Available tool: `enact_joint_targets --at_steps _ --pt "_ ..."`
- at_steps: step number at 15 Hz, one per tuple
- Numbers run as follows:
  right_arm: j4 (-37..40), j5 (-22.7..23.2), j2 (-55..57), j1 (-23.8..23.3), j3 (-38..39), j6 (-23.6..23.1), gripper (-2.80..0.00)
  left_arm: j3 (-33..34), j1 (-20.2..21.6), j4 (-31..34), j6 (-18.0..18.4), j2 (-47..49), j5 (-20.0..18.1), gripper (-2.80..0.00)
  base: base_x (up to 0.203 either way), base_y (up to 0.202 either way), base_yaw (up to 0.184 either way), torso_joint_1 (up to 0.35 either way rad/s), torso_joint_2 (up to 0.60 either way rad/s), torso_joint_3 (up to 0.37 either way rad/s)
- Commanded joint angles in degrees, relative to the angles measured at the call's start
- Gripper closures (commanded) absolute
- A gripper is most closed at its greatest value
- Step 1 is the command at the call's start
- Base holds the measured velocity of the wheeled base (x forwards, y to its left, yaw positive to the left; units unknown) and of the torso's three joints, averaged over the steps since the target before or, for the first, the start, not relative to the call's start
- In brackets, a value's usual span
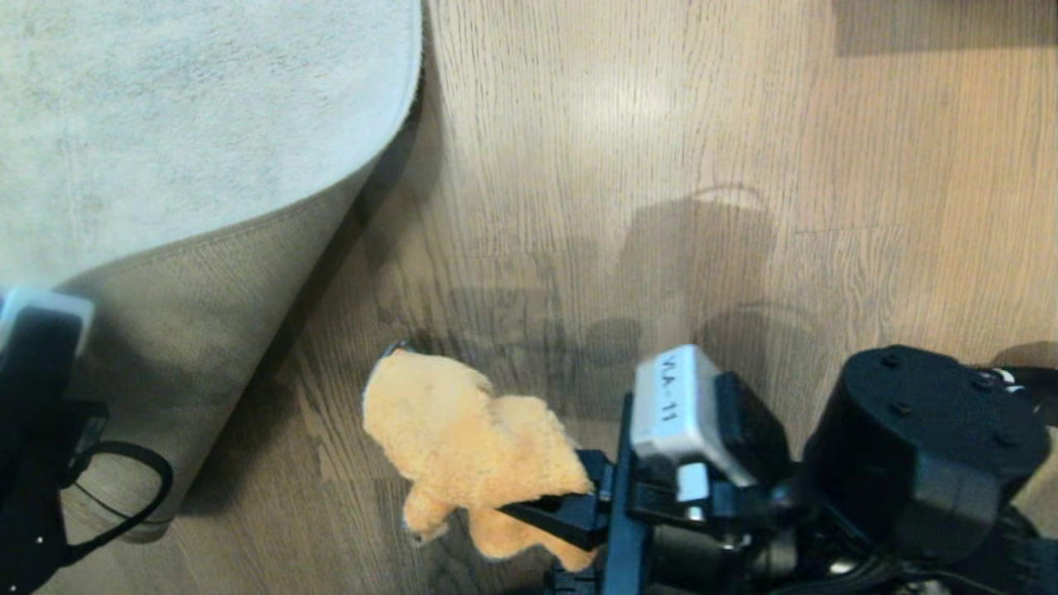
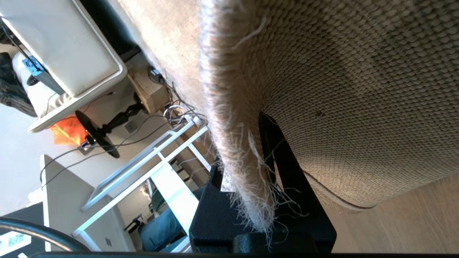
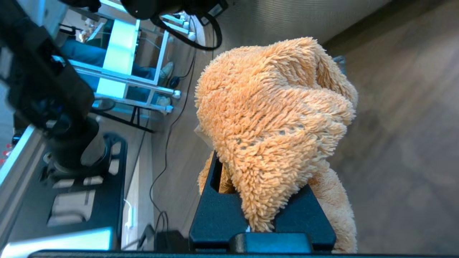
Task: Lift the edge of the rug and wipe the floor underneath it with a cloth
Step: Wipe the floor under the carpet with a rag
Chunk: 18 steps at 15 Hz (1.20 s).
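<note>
The lifting half looks done: the left claw (image 2: 256, 179) is clamped on the rug (image 1: 207, 124) at its frayed edge, holding a corner peeled up so the tan woven backing faces out and the pale, mottled pile curls over above it. The right claw (image 1: 545, 516) is closed on the cloth (image 1: 463, 446), which bunches ahead of its jaws in a fuzzy orange lump. The wiping, I judge, is what remains: the cloth hangs out in the open beside the fold, not yet under it. The floor (image 1: 661, 165), brown planks with dark grain and a dull sheen, lies bare ahead of the right claw, shadowed near the raised flap.
</note>
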Motion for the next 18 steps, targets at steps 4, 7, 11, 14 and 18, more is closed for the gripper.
enact_joint_targets --at_steps 4,7,11,14,18 --pt "-0.5 -4.9 14.9 8.5 -10.4 -0.2 0.00 -0.3 0.0 -0.4 0.1 1.1 0.4 0.00 0.000 0.000 0.000 0.000 0.00 0.000" --pt "-1.3 -8.7 21.0 12.7 -16.2 -0.2 0.00 -0.2 0.0 -0.5 -0.1 1.2 0.5 0.00 0.000 0.000 0.000 0.000 0.00 0.000" --pt "-4.5 -9.5 26.2 13.9 -17.5 -0.2 0.00 -0.1 0.0 -0.5 -0.2 1.2 0.5 0.00 0.000 0.000 0.000 0.000 0.00 0.000" --pt "-4.6 -14.8 29.8 14.5 -18.2 -0.3 0.00 -0.1 0.0 -0.5 -0.3 1.8 0.5 0.00 0.000 0.000 0.000 0.000 0.00 0.000" --pt "-4.8 -15.9 34.2 17.1 -18.8 -0.1 0.00 -0.1 0.0 -0.4 -0.3 2.0 0.4 0.00 0.000 0.000 0.000 0.000 0.00 0.000"
